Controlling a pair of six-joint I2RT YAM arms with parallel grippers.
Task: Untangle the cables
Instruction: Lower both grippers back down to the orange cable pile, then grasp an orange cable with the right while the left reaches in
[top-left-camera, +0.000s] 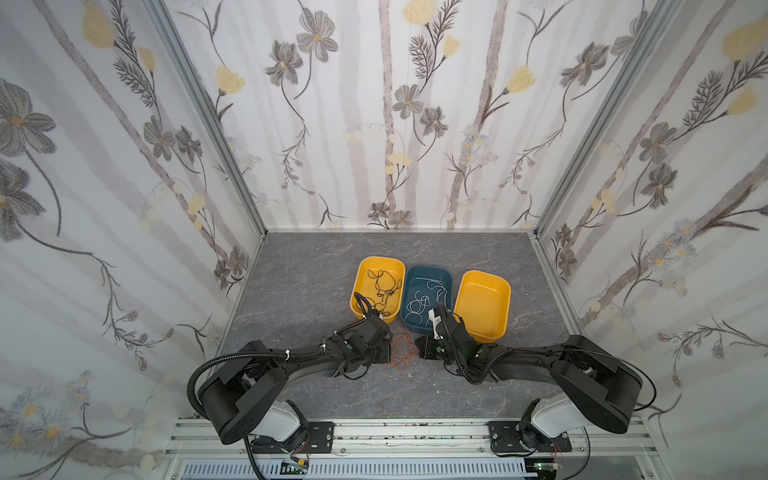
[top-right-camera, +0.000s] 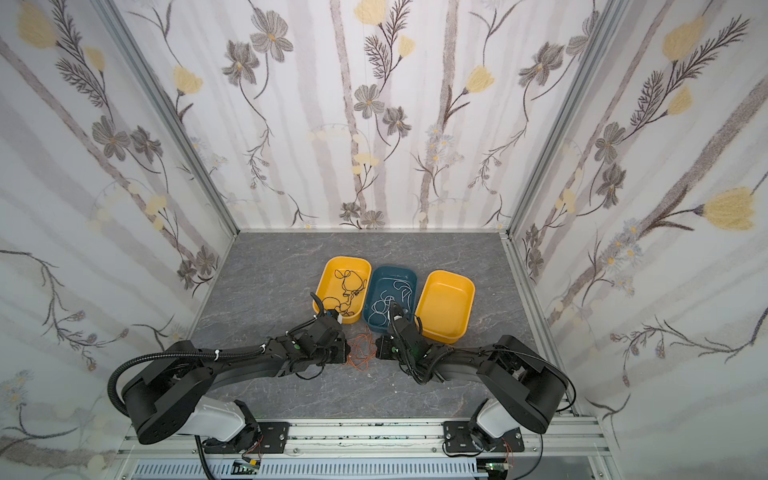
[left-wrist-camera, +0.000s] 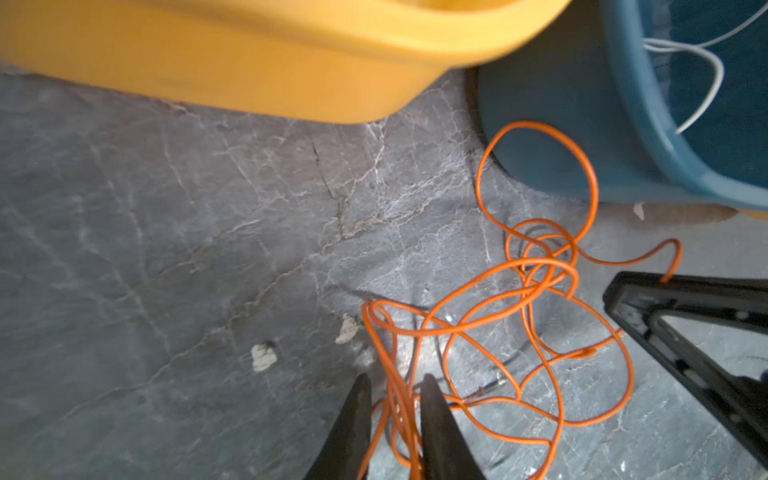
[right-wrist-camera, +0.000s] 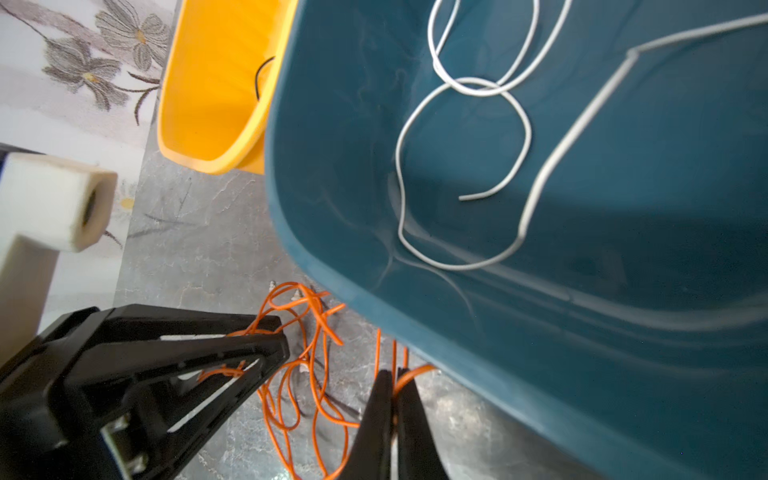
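Top views both show three trays in a row on the table (top-left-camera: 299, 282): left yellow tray (top-left-camera: 360, 282), blue tray (top-left-camera: 428, 270), right yellow tray (top-left-camera: 482, 301). Black cable (top-left-camera: 384, 284) lies loose in the left yellow tray and white cables (top-left-camera: 417, 303) in the blue tray. The right yellow tray holds nothing I can see. Orange cable (top-left-camera: 402, 353) sits on the table in front of the trays, between the two arms — a loose knot of loops.

Left gripper (left-wrist-camera: 397, 378) is down at the table, jaws closing in on a bunch of orange strands running between the fingers. Right gripper (right-wrist-camera: 395, 374) has its jaws clenched tight on one orange strand, just beside the blue tray's near wall. The two tips sit near each other, on opposite sides of the knot.

Progress, my read: black and white look sorted out. Orange is the last one and still tangled — its loops cross each other several times in the left wrist view. Left to do: draw the two grips apart to open the knot, then probably drop it in the free tray.
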